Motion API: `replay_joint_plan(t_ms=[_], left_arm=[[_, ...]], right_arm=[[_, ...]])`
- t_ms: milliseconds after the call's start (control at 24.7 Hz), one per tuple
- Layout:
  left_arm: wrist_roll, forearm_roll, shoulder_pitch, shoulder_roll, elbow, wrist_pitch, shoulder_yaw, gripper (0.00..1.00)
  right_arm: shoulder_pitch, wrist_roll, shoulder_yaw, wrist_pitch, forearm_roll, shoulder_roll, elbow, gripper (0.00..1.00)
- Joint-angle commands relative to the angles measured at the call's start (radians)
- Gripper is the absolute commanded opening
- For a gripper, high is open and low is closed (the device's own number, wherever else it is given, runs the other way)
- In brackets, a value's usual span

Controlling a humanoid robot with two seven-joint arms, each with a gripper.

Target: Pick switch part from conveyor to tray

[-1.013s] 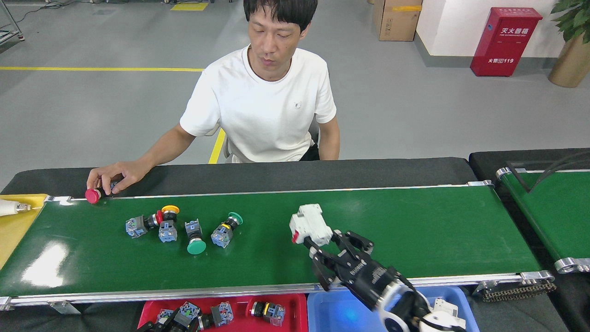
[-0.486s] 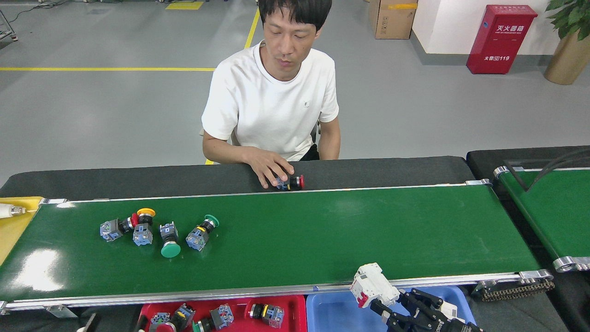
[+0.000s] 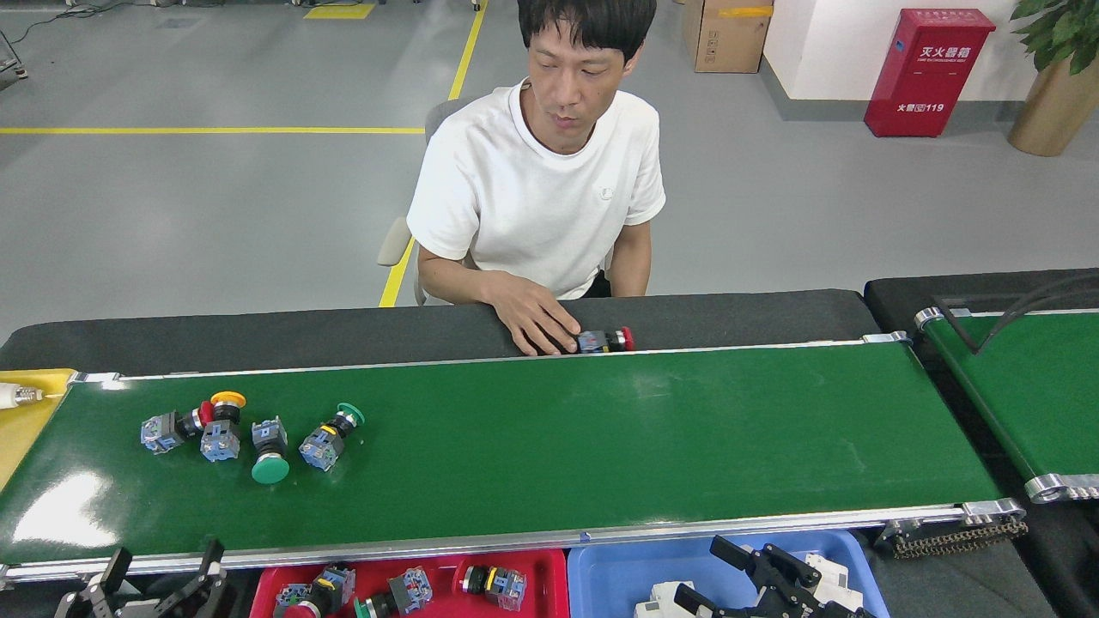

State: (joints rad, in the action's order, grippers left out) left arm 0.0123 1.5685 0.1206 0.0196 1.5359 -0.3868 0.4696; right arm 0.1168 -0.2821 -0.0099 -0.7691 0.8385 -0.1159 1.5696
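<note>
Four push-button switch parts (image 3: 249, 431) with blue-grey bodies lie in a loose cluster at nine o'clock on the long glossy green conveyor (image 3: 601, 429) with silver side rails: one red-capped, one yellow, two green. A fifth, red-capped part (image 3: 605, 341) sits on the black ledge at twelve o'clock, a person's hand (image 3: 539, 319) touching it. The right gripper (image 3: 738, 571), black fingers spread wide, hangs over the blue plastic tray (image 3: 610, 579) at five o'clock, well apart from the cluster. White parts (image 3: 665, 596) lie in that tray. The red plastic tray (image 3: 549, 566) holds about four parts. The left gripper (image 3: 150, 579), at seven o'clock, stands open, empty, below the cluster.
</note>
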Motion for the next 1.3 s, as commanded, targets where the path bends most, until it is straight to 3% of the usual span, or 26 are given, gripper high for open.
replay_joint_plan(t_ms=[0,162,365,567,689,972,1013,1053,1094,1175,1215,1256], left_arm=[[0.002,0.025,-0.052,0.014,-0.04,0.011,-0.002,1.0],[0.003,0.084,-0.17,0.025,-0.158,0.04,-0.008,1.0],[0.011,0.093,-0.299,0.109,-0.338,0.111,-0.065,1.0],[0.012,0.085,-0.374,0.168,-0.462,0.134,-0.106,1.0],[0.011,0.085,-0.421,0.171,-0.516,0.143,-0.106,1.0],[0.014,0.085,-0.579,0.235,-0.744,0.178,-0.131,0.92],[0.017,0.082,-0.59,0.25,-0.777,0.18,-0.137,0.84],[0.026,0.082,-0.593,0.261,-0.792,0.174,-0.143,0.7],[0.038,0.082,-0.595,0.275,-0.804,0.167,-0.16,0.47],[0.048,0.079,-0.593,0.287,-0.804,0.157,-0.181,0.13],[0.049,0.068,-0.593,0.287,-0.803,0.141,-0.184,0.03],[0.049,0.054,-0.588,0.286,-0.797,0.137,-0.184,0.02]], right_arm=[[-0.034,-0.034,-0.073,-0.016,0.004,0.048,0.012,0.86],[-0.111,-0.043,-0.119,-0.016,0.024,0.055,0.006,0.85],[-0.158,-0.022,-0.119,0.355,0.194,0.071,-0.013,0.85],[-0.158,0.146,-0.117,0.602,0.309,0.102,-0.01,0.86],[-0.135,0.225,-0.113,0.611,0.32,0.099,0.016,0.86],[0.032,0.233,-0.056,0.551,0.321,0.088,0.151,0.88],[0.047,0.239,-0.056,0.554,0.326,0.094,0.167,0.88],[0.058,0.254,-0.056,0.557,0.333,0.096,0.174,0.87],[0.08,0.285,-0.056,0.559,0.361,0.096,0.176,0.87],[0.115,0.319,-0.056,0.559,0.403,0.096,0.176,0.87],[0.138,0.328,-0.055,0.559,0.427,0.096,0.176,0.87],[0.15,0.33,-0.055,0.559,0.433,0.097,0.176,0.87]])
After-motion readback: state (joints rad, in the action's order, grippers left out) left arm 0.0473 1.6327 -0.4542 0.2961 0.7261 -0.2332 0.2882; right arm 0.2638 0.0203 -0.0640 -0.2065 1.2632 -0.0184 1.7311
